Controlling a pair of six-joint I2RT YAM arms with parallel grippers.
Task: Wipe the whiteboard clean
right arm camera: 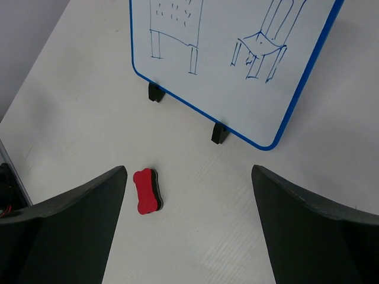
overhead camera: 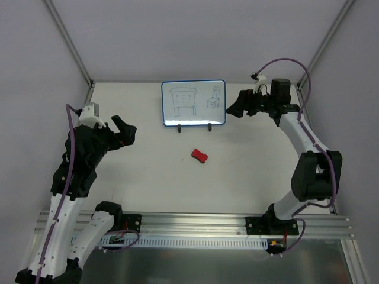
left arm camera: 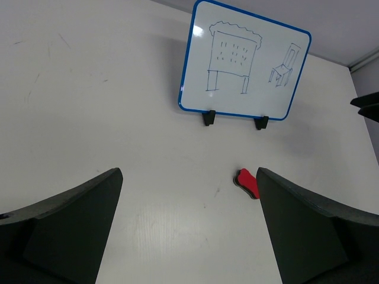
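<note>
White tabletop (overhead camera: 148, 171) bears the whiteboard (overhead camera: 193, 103) propped on a black stand (overhead camera: 209, 126) at far centre, with table and chair sketches on it and a red eraser (overhead camera: 199, 155) lying nearer, while left gripper (overhead camera: 124, 131) and right gripper (overhead camera: 235, 104) are both spread wide, holding nothing.

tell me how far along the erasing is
Done: nothing; the whiteboard shows both sketches. In hand: nothing; the eraser lies on the table in front of it, and the left gripper and right gripper are open and empty. Left: pick up the eraser and wipe the board.
</note>
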